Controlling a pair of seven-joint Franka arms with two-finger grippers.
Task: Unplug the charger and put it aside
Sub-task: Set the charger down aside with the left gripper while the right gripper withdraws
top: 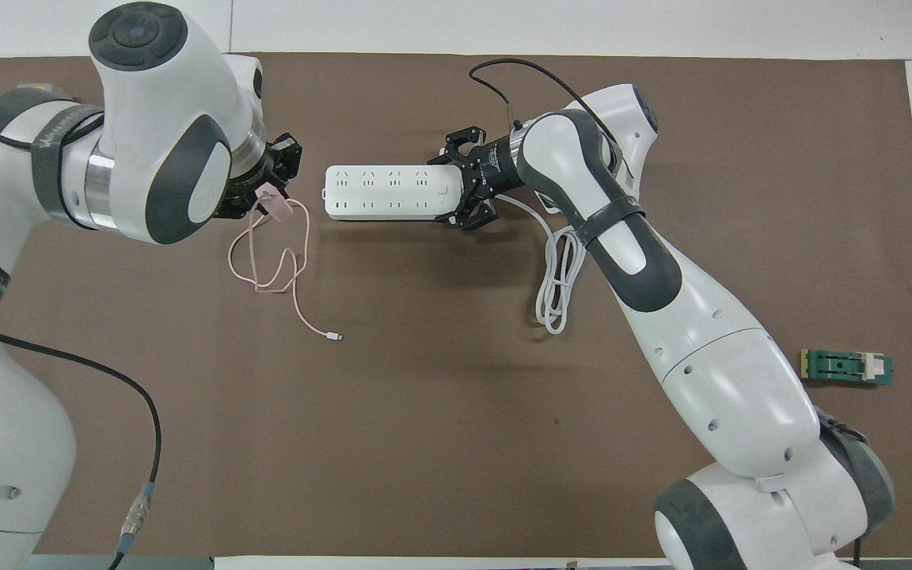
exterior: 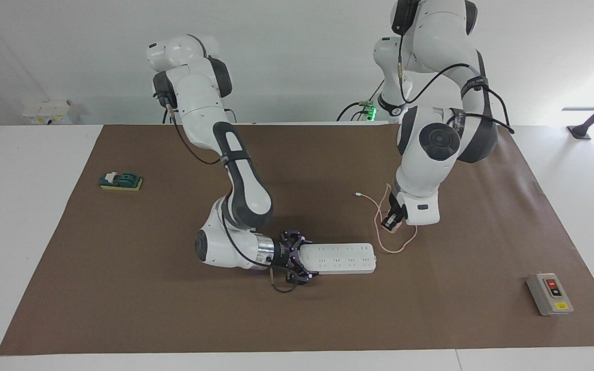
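Note:
The pale-pink charger (exterior: 391, 225) (top: 274, 203) is out of the white power strip (exterior: 341, 257) (top: 381, 192) and a short gap away from it, toward the left arm's end of the table. My left gripper (exterior: 393, 220) (top: 275, 186) is shut on it, well above the mat. Its thin pink cable (exterior: 397, 246) (top: 298, 261) lies in loops on the mat and ends in a silver connector (exterior: 357, 194) (top: 335, 337). My right gripper (exterior: 297, 260) (top: 464, 188) is open around the end of the power strip, which lies flat.
The strip's thick white cord (top: 559, 277) lies coiled under the right arm. A green block on a yellow pad (exterior: 120, 181) (top: 848, 366) sits toward the right arm's end. A grey switch box (exterior: 549, 293) sits toward the left arm's end. A brown mat (exterior: 147, 288) covers the table.

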